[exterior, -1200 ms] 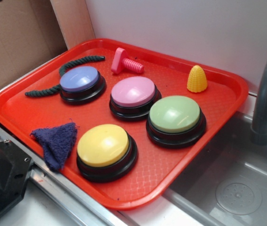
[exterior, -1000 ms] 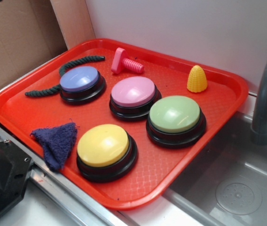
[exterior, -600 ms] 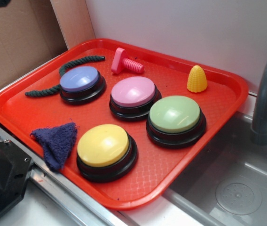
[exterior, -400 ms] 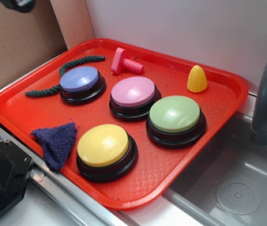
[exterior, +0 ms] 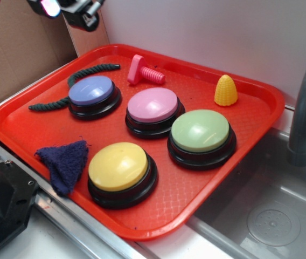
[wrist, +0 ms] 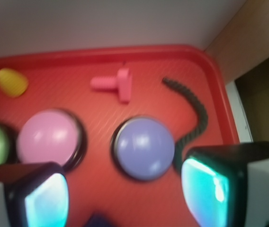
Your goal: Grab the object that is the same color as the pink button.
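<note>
A red tray (exterior: 261, 102) is sitting beside a grey sink (exterior: 271, 216), carrying four domed buttons. The pink button (exterior: 153, 104) is resting near the tray's centre, with the blue button (exterior: 91, 90) at its 9 o'clock, the green button (exterior: 200, 130) at its 4 o'clock and the yellow button (exterior: 119, 166) at its 7 o'clock. The bolt (exterior: 144, 72), the same pink, is lying on its side at the pink button's 12 o'clock, near the tray's far rim, apart from every button, its flat head pointing left and its ribbed shaft right. A yellow corn toy (exterior: 225, 90) is standing upright at the pink button's 2 o'clock. A dark rope (exterior: 80, 78) is curling around the far and left sides of the blue button, and a navy cloth (exterior: 64, 162) is lying at the yellow button's 9 o'clock.

The gripper (exterior: 69, 8) is hanging high above the tray's far-left corner, touching nothing. In the wrist view its fingers (wrist: 47, 196) are standing spread wide apart and empty, the blue button showing in the gap between them and the bolt lying beyond, at 12 o'clock.
</note>
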`<state>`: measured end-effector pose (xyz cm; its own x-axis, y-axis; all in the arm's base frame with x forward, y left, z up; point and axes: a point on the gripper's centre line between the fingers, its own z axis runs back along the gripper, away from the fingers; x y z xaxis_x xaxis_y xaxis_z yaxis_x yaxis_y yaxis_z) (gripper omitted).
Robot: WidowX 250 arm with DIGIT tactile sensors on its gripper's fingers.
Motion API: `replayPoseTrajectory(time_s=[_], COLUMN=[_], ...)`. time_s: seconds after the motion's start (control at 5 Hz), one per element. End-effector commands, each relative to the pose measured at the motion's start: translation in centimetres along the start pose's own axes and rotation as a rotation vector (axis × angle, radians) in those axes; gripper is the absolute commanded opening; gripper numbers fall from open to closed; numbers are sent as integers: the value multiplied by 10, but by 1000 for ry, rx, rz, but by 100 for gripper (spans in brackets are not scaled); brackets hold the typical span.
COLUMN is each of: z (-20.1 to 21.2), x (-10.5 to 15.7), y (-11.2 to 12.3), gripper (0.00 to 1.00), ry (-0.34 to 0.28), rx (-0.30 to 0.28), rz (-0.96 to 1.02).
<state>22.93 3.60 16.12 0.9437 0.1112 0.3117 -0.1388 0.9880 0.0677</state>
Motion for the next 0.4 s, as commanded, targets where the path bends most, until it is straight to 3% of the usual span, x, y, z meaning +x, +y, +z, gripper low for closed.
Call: replayPoseTrajectory(time_s=[0.0,0.2], z=[-61,-94], x=[44,56], y=[11,12], gripper=[100,100], ry=[-105,-137], rx=[77,8], rz=[39,26])
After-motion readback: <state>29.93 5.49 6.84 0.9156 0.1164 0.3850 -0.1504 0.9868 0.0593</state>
